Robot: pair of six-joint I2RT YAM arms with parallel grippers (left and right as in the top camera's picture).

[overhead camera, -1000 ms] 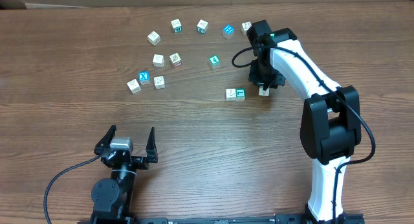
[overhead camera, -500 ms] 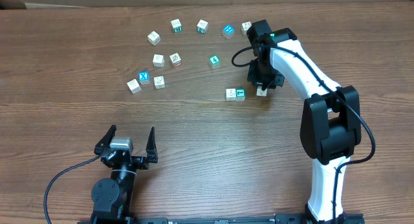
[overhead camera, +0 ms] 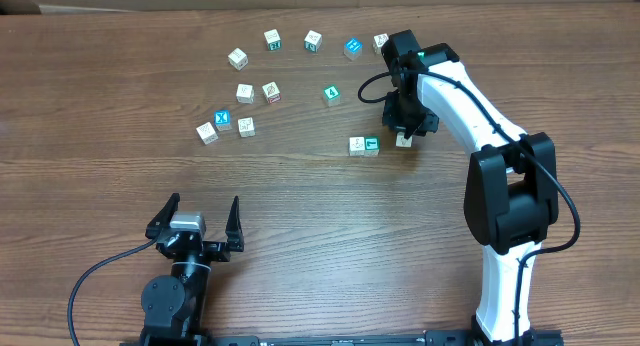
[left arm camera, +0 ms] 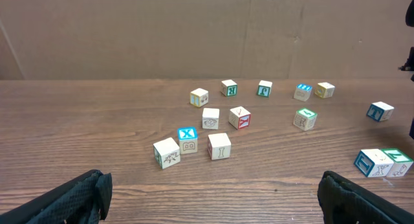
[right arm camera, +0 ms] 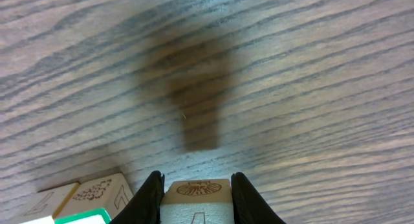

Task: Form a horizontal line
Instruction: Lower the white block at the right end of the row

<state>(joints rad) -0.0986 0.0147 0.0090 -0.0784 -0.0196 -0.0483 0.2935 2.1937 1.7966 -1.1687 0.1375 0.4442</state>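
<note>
**A:** Both fingers of the left gripper (overhead camera: 204, 204) are standing wide apart above the bench (overhead camera: 90, 186), gripping nothing. Its own camera is catching only their tips at the bottom corners.

**B:** And beyond it?

**A:** The loose cubes (overhead camera: 245, 92) are lying scattered, well apart from it. Right of them, the horizontal line (overhead camera: 364, 145) is sitting as two touching cubes, one teal-faced.

**B:** Overhead, the right gripper (overhead camera: 405, 131) is only partly covering whatever it has.

**A:** Its wrist camera is settling that. The fingers are clamping a whitish cube (right arm camera: 197, 198), just beside the line's right end.
</note>
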